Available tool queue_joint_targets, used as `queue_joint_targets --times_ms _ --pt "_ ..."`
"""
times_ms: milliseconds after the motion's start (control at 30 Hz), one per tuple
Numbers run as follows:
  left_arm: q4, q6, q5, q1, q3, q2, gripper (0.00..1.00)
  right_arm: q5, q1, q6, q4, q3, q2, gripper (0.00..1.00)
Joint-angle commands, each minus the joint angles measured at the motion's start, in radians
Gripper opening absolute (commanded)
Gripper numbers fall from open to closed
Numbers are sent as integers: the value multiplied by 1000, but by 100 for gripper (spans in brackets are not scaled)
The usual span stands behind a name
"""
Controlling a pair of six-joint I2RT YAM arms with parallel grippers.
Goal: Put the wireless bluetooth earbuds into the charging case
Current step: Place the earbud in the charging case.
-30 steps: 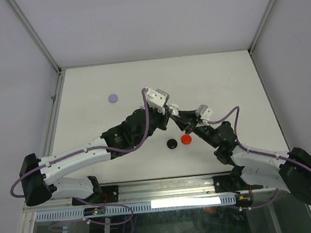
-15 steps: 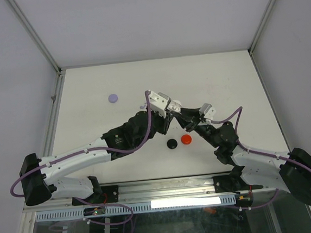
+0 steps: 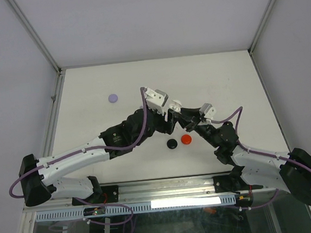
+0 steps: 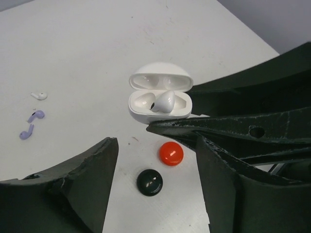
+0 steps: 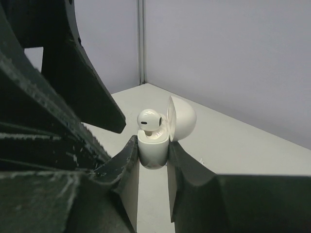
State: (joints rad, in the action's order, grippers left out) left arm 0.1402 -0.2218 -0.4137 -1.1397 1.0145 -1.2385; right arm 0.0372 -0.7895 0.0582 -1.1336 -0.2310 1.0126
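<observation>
The white charging case point(image 5: 153, 148) stands with its lid open, pinched between the fingers of my right gripper point(image 5: 153, 145). A white earbud point(image 5: 149, 120) sits in it, its head standing proud of the rim. From the left wrist the same case point(image 4: 141, 104) shows the earbud point(image 4: 164, 102) lying across one well. My left gripper point(image 4: 156, 141) hovers just short of it, open and holding nothing. From above, the case point(image 3: 174, 105) sits between the left gripper point(image 3: 169, 115) and the right gripper point(image 3: 180, 113). Another white earbud point(image 4: 39, 95) and two lavender earbuds point(image 4: 36, 115) lie on the table.
A red round case point(image 4: 170, 153) and a black round case point(image 4: 149, 182) lie shut on the table under my left gripper, and show from above as red point(image 3: 186, 139) and black point(image 3: 172, 143). A lavender round case point(image 3: 112, 98) rests at the back left.
My left gripper has opened and let go of the white earbud, which now rests in the case. The right gripper has kept its hold on the case.
</observation>
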Motion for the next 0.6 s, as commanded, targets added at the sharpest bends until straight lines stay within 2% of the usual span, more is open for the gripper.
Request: queue_joint_targets --times_ms 0,200,567 --pt "-13 -81 26 43 82 43 71 -20 1 -8 -72 -24 -15 0" --pt "-12 -131 58 104 103 21 80 -23 1 -9 -60 -23 -28 0" --pt "-10 -119 104 128 109 -9 81 -23 0 -8 -58 -19 -37 0"
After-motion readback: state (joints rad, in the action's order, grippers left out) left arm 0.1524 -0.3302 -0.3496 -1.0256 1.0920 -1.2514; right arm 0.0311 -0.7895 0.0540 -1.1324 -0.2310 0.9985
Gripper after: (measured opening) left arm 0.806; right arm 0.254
